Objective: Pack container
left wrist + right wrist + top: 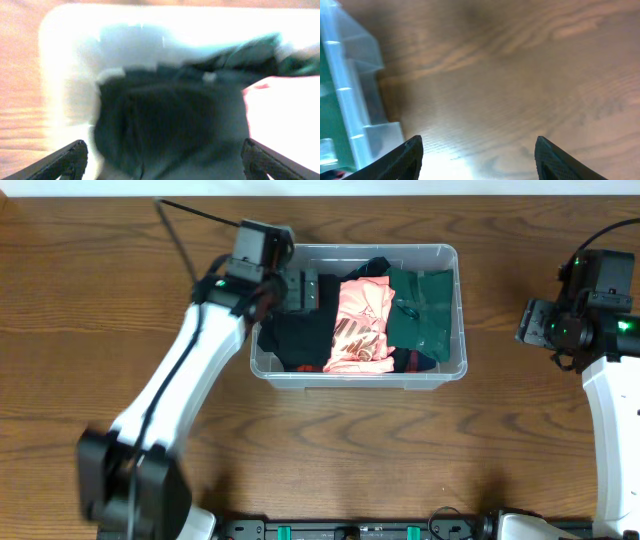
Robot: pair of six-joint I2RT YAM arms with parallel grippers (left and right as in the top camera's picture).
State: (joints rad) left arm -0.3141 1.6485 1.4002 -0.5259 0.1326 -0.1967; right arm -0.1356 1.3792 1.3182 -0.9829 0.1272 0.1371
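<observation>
The clear plastic container [450,365] sits at the table's middle back. It holds a black garment [300,335] at its left, a pink garment [362,325] in the middle and a dark green garment [425,310] at its right. My left gripper [300,288] is open and empty, hovering over the container's left end above the black garment [165,125]; the pink cloth [285,120] shows at the right of the blurred left wrist view. My right gripper [479,155] is open and empty over bare wood, right of the container [355,100].
The wooden table [80,310] surrounds the container. The right arm [590,320] stands at the far right edge. The left arm [175,390] stretches from the front left to the container. A black cable [195,215] runs at the back left.
</observation>
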